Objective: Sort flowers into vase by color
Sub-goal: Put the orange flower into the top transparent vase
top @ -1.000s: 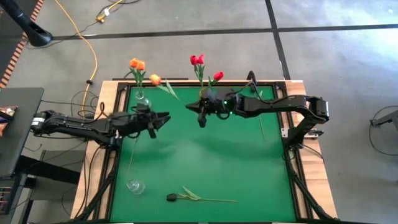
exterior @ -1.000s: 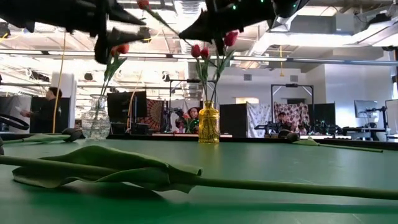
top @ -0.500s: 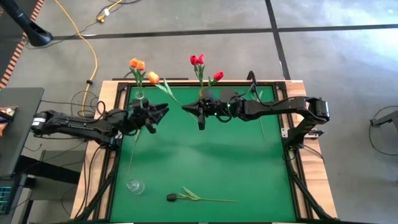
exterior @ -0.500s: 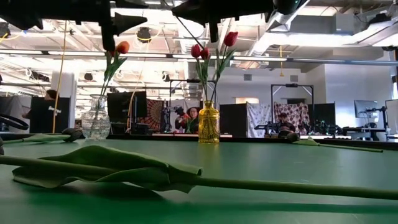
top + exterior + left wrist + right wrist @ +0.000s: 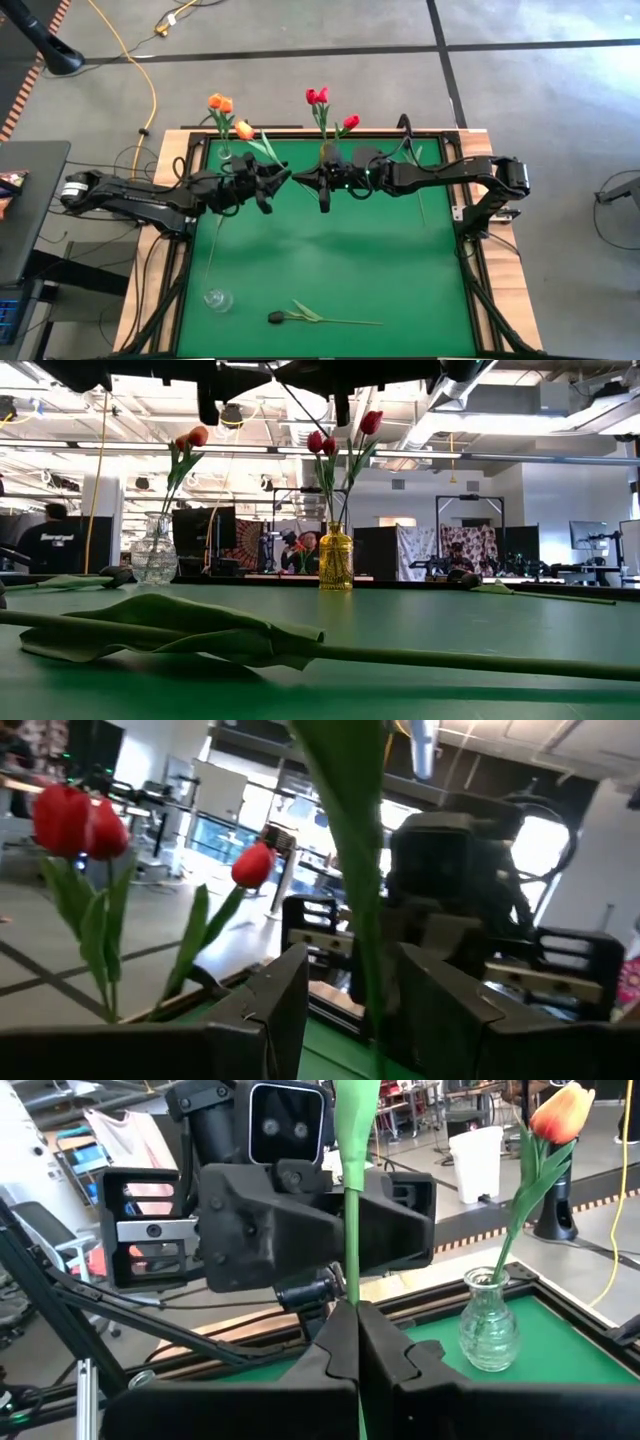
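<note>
Green-topped table (image 5: 330,260), open workshop beyond. An orange tulip (image 5: 245,129) on a long stem hangs mid-air at the far edge, between the clear vase (image 5: 489,1320) holding orange heads and the yellow vase (image 5: 335,557) holding red ones. Right gripper (image 5: 345,1342) is pinched tight on its stem; left gripper (image 5: 352,995) stands spread around the same stem, apparently a handover. Next move likely calls for the left to clamp, then the right to let go. One dark tulip (image 5: 278,317) lies near the front edge beside an empty glass vase (image 5: 217,298).
</note>
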